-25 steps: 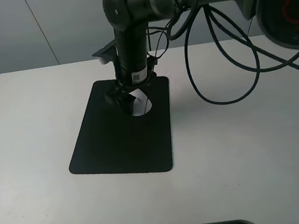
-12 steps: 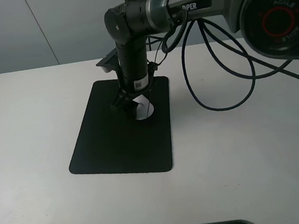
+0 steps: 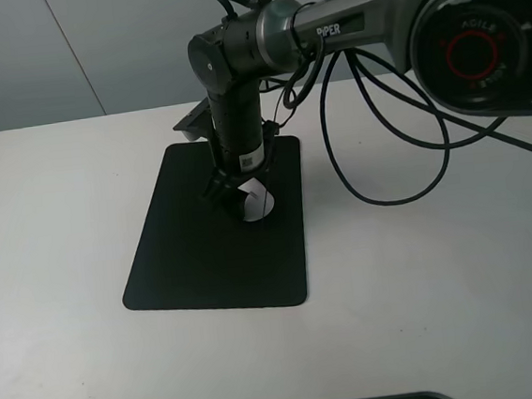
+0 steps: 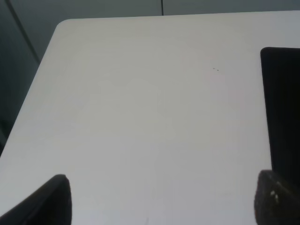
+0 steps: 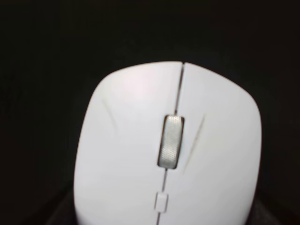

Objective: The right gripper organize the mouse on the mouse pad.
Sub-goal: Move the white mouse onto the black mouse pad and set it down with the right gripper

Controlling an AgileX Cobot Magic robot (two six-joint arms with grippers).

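Mouse: white, on the far right part of the pad, right gripper straddling it from above for placement, grip tight or slack not discernible; left gripper idle, spread.

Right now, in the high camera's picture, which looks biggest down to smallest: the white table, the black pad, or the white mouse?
1. table
2. mouse pad
3. mouse, clearly the smallest, though the right gripper hides part of it, so its full outline is unsure.
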